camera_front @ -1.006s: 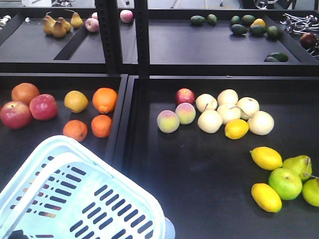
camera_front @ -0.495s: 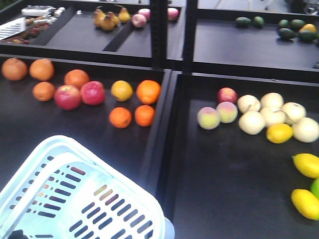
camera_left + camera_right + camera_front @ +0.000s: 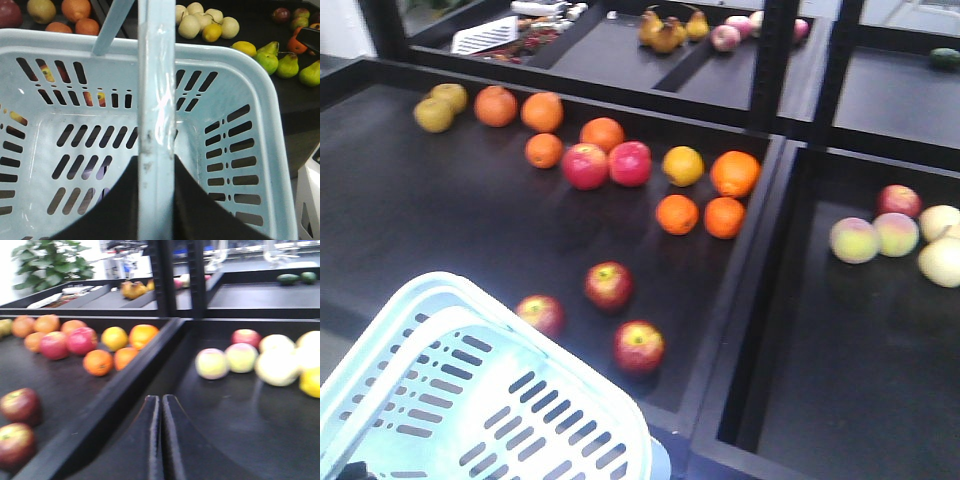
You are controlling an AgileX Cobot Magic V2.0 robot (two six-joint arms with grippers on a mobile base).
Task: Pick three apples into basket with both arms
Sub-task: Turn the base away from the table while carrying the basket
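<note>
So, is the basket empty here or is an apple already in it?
Empty as far as visible: the basket floor is bare in the left wrist view, and three apples lie outside on the tray.

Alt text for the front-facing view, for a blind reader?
Three dark red apples lie on a black tray just beyond a pale blue basket at lower left. Oranges and two pinker apples sit farther back; peaches at right.

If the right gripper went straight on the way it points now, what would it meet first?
The shut right gripper aims along the black divider between the trays, so probably that divider or the rack post behind it; fruit lies off to both sides. Depth is unclear.
</note>
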